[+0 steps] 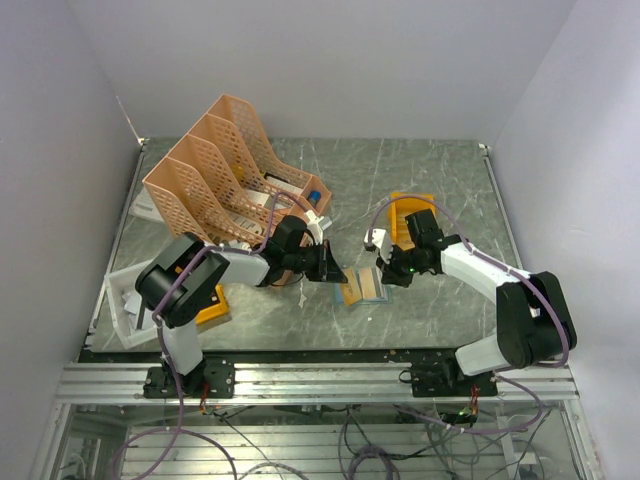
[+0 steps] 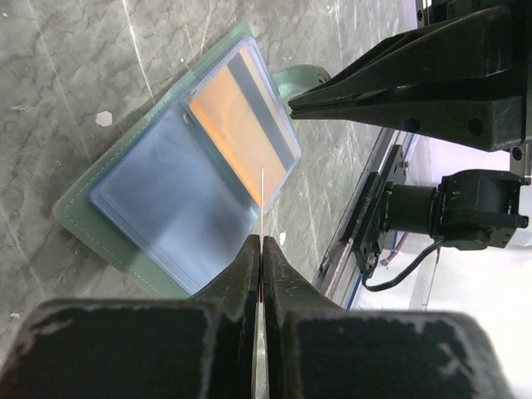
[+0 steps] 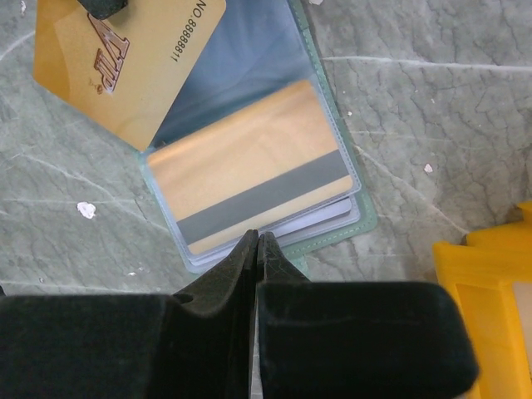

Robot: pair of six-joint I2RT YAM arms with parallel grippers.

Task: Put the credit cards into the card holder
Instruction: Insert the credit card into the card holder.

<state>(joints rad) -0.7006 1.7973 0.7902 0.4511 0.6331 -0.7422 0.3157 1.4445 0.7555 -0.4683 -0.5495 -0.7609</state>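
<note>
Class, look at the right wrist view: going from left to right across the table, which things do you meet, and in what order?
Gold credit card at the upper left → open card holder, with a second card in its clear sleeve → yellow bin at the right edge.

A robot lab cell: plain white walls (image 1: pixel 300 60) box in the worktop (image 1: pixel 420 175), aluminium rail (image 1: pixel 320 381) and loose cables (image 1: pixel 350 440) at its near edge.
</note>
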